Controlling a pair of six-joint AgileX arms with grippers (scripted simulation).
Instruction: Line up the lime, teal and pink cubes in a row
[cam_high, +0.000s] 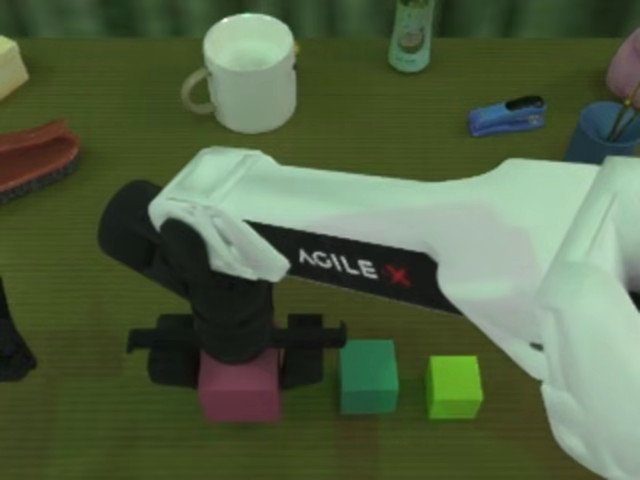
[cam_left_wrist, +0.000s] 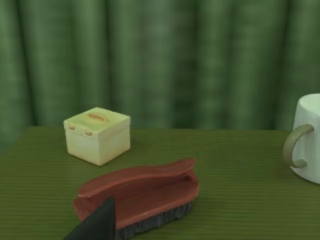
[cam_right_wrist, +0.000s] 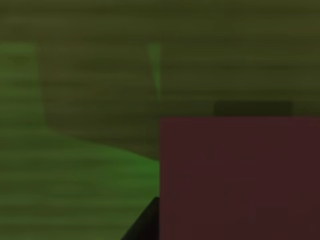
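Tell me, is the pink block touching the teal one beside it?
Apart. The top view shows a strip of green table between the pink cube and the teal.

Right tool (cam_high: 238, 362) lowered, fingers spread; left arm parked.

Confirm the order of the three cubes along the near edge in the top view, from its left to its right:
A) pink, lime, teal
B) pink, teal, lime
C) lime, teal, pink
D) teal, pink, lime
B: the pink cube sits farthest left under the right pincer, the teal cube is in the middle, and the lime cube is at the right end.
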